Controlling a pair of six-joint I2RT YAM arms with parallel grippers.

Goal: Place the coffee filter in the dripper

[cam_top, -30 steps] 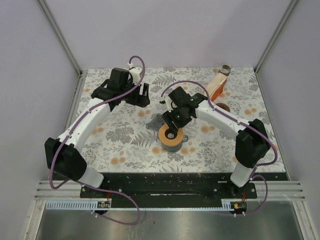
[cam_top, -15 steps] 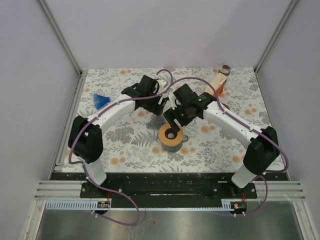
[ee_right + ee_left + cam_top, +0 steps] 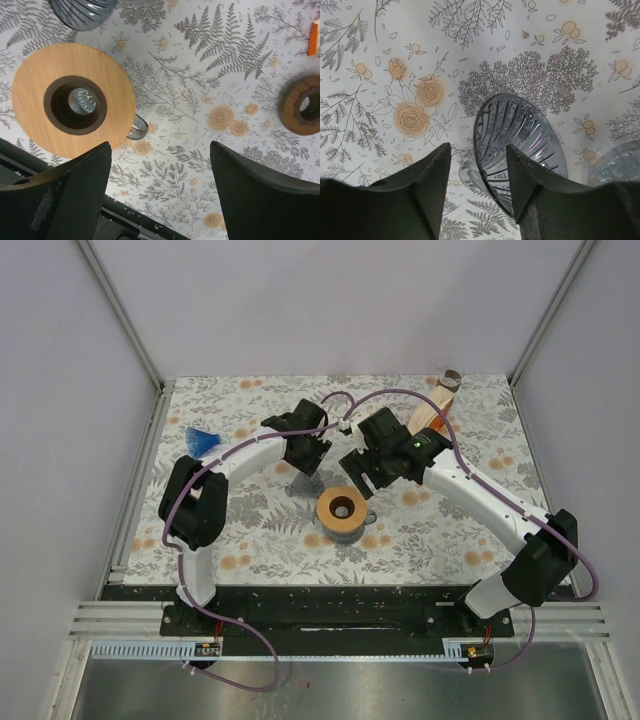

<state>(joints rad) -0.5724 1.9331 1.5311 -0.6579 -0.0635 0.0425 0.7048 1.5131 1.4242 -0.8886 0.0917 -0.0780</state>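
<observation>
- Left wrist view showed the left gripper with its jaws spread apart and gripping nothing. They straddled the near rim of the clear ribbed filter, which lay tipped on its side on the flowered table.
- Top external view placed the filter just behind the wooden-collared dripper.
- The right gripper hung spread wide and empty above the table, beside that dripper.
- Neither gripper held a filter. A blue cone near the table's left edge, well apart from the dripper, was probably not the filter, but this could not be confirmed.
- Step judged in hand: taking hold of the filter to place it in the dripper. Filter placement was not yet begun.
- Next move called for closing the jaws on the rim, lifting the filter, then placing it in the dripper.
</observation>
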